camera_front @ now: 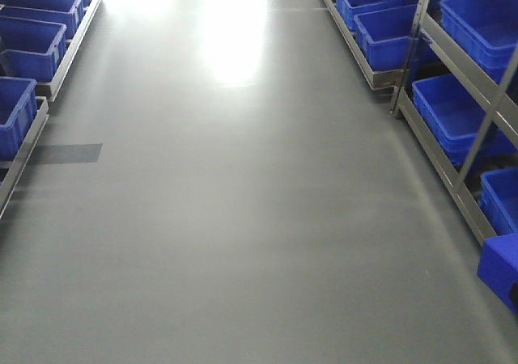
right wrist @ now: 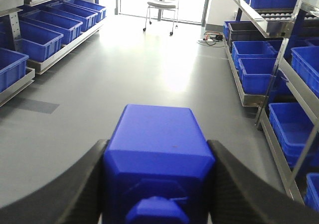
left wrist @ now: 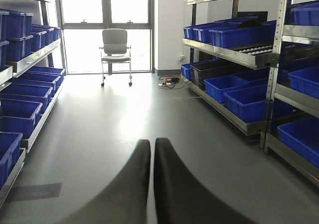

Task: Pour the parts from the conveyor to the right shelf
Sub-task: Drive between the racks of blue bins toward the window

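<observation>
I am seeing the right tool (right wrist: pixel 158 154) clamping the blue part (right wrist: pixel 154 129) between its dark fingers (right wrist: pixel 84 184), with the stub end facing the wrist camera, above the grey floor (camera_front: pixel 243 218) of the aisle. The left tool (left wrist: pixel 152 143) is sitting with its fingers pressed together, carrying nothing. The right shelf (left wrist: pixel 227 53) is running along the aisle's right side, with blue bins (left wrist: pixel 244 102) lining its tiers.

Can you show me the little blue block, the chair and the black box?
little blue block (right wrist: pixel 159 149): right wrist view, on its broad upper face.
chair (left wrist: pixel 115 39): left wrist view, on its backrest.
black box (left wrist: pixel 215 73): left wrist view, on its side wall.
</observation>
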